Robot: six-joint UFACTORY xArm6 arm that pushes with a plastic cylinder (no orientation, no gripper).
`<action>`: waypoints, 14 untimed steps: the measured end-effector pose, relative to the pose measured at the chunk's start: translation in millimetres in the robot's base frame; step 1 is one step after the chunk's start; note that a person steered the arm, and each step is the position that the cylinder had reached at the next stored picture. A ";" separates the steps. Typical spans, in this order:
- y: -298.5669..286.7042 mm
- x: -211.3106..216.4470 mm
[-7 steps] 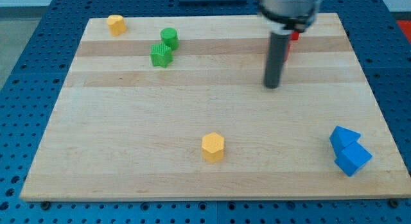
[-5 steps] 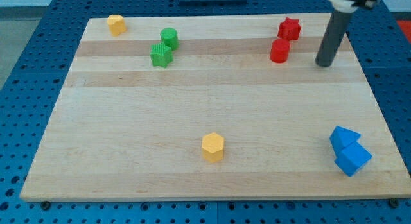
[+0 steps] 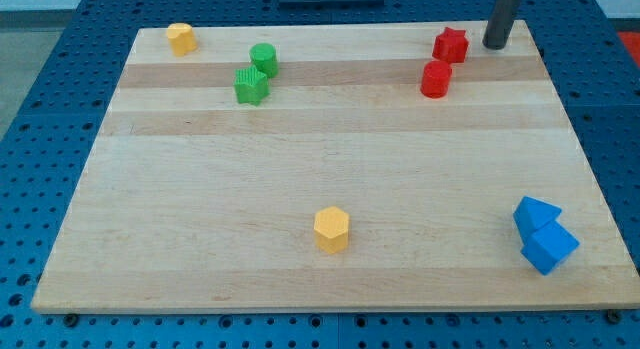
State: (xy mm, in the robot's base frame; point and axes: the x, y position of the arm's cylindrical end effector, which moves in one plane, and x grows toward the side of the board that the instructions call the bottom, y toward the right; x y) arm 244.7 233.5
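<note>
You see my tip (image 3: 496,45) at the view's top right of the wooden counter (image 3: 320,179), just right of the red star block (image 3: 451,44) and apart from it, with the red cylinder (image 3: 436,79) just below that block. No pincer shows on this rod, so its state can't be told. Elsewhere: green cylinder (image 3: 264,58) above green star block (image 3: 251,86), yellow block (image 3: 181,38) top left, yellow hexagonal block (image 3: 332,230) bottom centre, and two touching blue blocks (image 3: 543,235) bottom right.
</note>
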 end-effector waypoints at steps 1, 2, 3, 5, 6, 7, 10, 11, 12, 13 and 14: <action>-10.4 0.7; -26.7 3.4; -37.7 13.7; -64.5 15.6; -74.8 22.6; -81.5 31.1; -101.4 6.7; -120.0 6.5; -142.7 6.5; -167.1 6.5; -175.4 10.9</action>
State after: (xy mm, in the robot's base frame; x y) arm 255.6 58.1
